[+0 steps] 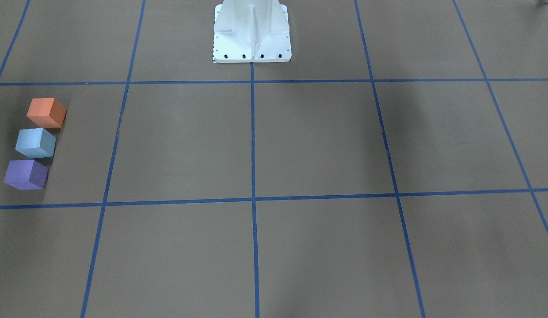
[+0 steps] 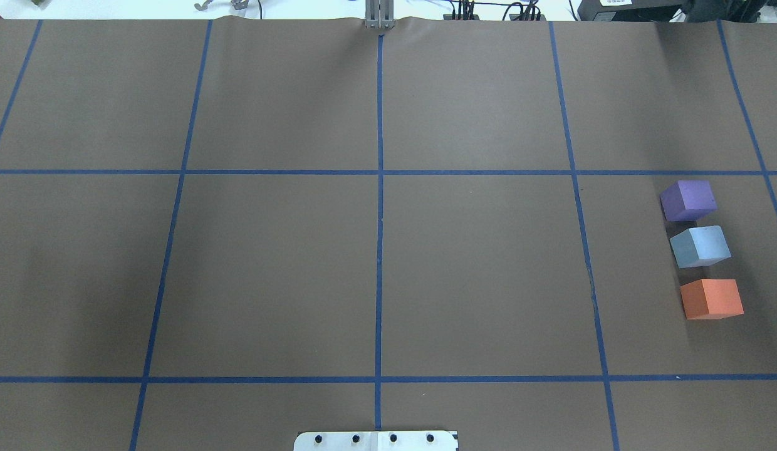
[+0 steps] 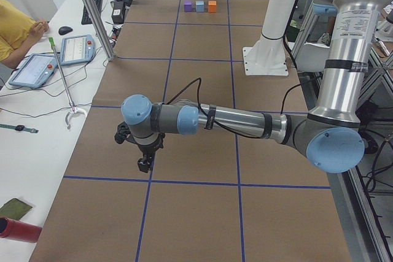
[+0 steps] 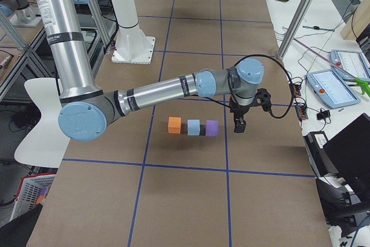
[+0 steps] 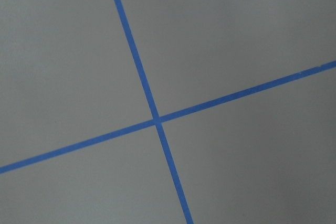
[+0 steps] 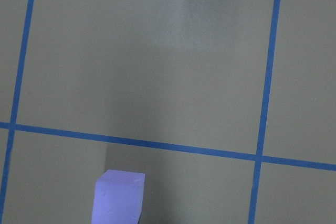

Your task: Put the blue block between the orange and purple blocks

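- Right gripper hangs near the purple block; spread or pinched, can't tell.
- Blue block sits between it and the orange block, looks done.
- I'd lift straight up, no sideways nudges.

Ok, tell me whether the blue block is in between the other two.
In: the blue block sits flat in line between orange block and purple block.
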Motion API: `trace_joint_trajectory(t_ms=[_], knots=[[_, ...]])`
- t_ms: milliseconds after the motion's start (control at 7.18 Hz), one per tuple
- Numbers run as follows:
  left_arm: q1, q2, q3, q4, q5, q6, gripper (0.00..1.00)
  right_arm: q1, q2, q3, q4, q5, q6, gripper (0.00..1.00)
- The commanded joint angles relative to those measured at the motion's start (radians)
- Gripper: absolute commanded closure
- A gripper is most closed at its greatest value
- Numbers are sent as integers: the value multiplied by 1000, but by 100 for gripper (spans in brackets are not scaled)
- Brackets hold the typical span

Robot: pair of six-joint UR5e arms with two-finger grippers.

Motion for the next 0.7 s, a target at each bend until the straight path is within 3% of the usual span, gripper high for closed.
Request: trace_joint_trajectory(t_ms=[0, 557], knots=[[-1, 8, -7, -2, -2, -5, 0, -1, 0, -2, 2, -8, -8, 0], [1, 9, -34, -3, -1, -6, 0, -11, 8, -2, 3, -8, -8, 0]])
